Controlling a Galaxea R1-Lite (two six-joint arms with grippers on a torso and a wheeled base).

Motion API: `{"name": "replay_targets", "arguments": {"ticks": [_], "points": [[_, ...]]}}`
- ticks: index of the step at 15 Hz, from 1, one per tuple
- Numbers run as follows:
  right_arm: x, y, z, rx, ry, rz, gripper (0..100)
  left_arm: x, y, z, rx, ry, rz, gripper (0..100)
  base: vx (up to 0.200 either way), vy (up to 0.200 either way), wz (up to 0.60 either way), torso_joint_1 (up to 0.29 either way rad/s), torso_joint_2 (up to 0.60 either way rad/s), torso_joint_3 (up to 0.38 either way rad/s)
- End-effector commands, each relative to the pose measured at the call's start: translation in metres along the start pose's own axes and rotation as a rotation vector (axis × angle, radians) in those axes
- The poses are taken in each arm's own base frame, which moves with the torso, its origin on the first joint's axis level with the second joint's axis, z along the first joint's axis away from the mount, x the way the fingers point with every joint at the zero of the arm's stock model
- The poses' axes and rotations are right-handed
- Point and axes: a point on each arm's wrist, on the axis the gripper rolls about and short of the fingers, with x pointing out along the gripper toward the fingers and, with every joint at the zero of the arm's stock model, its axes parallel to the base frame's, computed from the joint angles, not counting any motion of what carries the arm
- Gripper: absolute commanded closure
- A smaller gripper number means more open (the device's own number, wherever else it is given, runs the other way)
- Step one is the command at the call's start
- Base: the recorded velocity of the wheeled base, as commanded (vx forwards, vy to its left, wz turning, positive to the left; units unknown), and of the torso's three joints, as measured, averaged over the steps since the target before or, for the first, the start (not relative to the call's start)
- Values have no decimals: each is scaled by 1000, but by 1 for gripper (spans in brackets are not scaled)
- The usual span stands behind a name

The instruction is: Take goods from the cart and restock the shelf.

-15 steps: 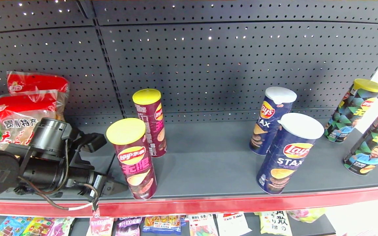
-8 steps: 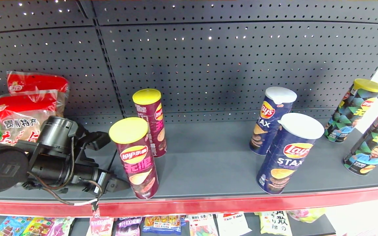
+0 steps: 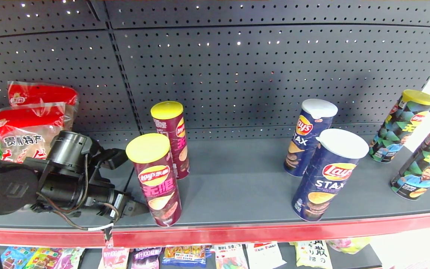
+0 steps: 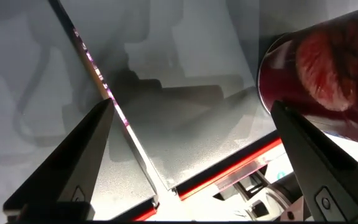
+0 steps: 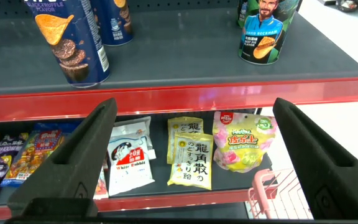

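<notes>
Maroon chip can (image 3: 154, 180) upright on shelf (image 3: 237, 186)

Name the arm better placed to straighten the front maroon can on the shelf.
Left. Its tool sits open on the shelf right beside the front maroon can. The right tool hangs lower, out by the blue cans.

The smooth, matt dark grey metal shelf (image 3: 237, 183) has a glossy red plastic edge strip (image 3: 274, 232) along its front and a matt grey perforated metal back panel (image 3: 237, 74) behind. On the shelf, the maroon cardboard crisp tube with yellow plastic lid (image 3: 159, 190) looks glossy; the crinkled red-and-clear plastic bags (image 3: 24, 127) at its left end shine.
</notes>
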Motion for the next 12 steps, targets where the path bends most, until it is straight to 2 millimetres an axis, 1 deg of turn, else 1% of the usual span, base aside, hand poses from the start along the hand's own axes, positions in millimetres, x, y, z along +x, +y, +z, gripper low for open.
{"name": "replay_targets", "arguments": {"ticks": [1,3,4,5,6,7,8,9,11,12], "points": [[0,0,0,0,2,0,0,-4,0,-1,-2,-7,4,0,0,0,0,0,0,0],[0,0,0,0,2,0,0,-14,1,-5,-5,-32,18,0,0,0,0,0,0,0],[0,0,0,0,0,0,0,-33,4,-12,-2,-75,50,0,0,0,0,0,0,0],[0,0,0,0,2,0,0,-43,5,-16,10,-96,67,0,0,0,0,0,0,0],[0,0,0,0,0,0,0,-75,4,-32,50,-180,126,0,0,0,0,0,0,0],[0,0,0,0,2,0,0,-101,0,-46,56,-269,182,0,0,0,0,0,0,0],[0,0,0,0,2,0,0,-116,-5,-55,60,-330,216,0,0,0,0,0,0,0],[0,0,0,0,0,0,0,-142,-19,-72,84,-447,260,0,0,0,0,0,0,0],[0,0,0,0,0,0,0,-168,-41,-108,114,-598,324,0,0,0,0,0,0,0],[0,0,0,0,2,0,0,-172,-46,-117,119,-633,349,0,0,0,0,0,0,0]]}}
